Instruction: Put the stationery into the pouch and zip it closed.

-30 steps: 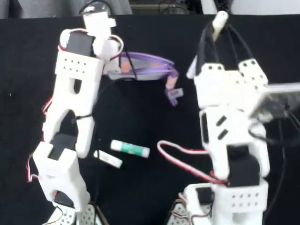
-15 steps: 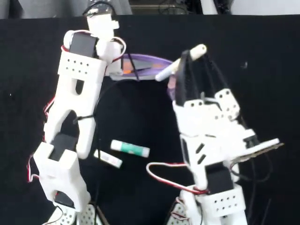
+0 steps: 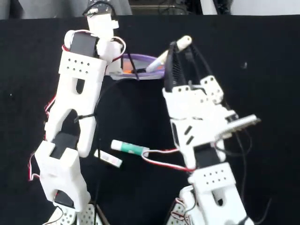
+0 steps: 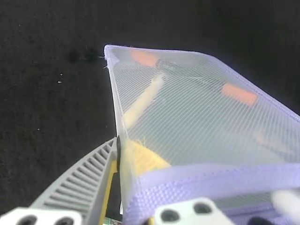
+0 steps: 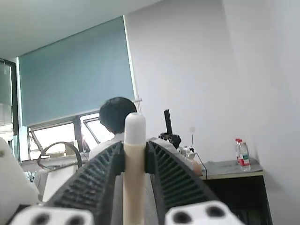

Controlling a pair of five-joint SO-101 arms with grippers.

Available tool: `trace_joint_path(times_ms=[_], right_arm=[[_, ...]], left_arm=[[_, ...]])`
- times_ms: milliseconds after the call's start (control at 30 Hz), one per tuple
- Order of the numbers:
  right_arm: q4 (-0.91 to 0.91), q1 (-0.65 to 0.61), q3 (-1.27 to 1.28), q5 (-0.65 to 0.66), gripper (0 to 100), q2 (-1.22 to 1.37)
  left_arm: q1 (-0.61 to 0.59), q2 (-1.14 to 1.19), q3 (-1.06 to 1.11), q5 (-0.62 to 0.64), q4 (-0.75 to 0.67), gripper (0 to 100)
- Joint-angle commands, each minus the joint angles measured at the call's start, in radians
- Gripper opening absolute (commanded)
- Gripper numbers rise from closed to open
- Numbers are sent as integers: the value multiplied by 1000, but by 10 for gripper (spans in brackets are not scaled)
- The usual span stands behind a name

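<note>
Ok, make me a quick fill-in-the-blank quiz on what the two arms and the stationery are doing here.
The left gripper holds the pouch, whose trim is ____.
The cream pen is clamped in the gripper of the ____ arm.
The glue stick lying on the table has a ____ body.
Missing words: purple; right; green.

Pouch point(image 3: 149, 60) in high view partly hidden behind left arm point(image 3: 77, 89) & right gripper point(image 3: 180, 47), its contents thru the mesh in left wrist view just blurry orange/yellow shapes, one side cut by frame edge; pen's point(image 5: 134, 154) lower end in view past right gripper's jaws.
</note>
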Motion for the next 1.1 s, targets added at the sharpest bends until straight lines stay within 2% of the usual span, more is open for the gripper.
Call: trace_joint_path(times_ms=[0,233,433,533,833,933,1067], right_arm=[[-78,-9,-54,-5,11,101],[-97,-63,16,120,31,186],[-97,-78,24,135,217,189],[-64,-91,18,141,264,188],[3,-87,-15,141,266,176],[20,-77,1,141,266,110],[149,-21,7,140,266,-64]], left_arm=[[22,52,-18,8,5,28],[18,74,-51,8,5,28],[-5,66,-51,8,5,28],[-5,64,-51,8,5,28],[-21,64,-67,8,3,28],[-67,63,-165,2,6,28],[-131,21,-315,21,8,28]])
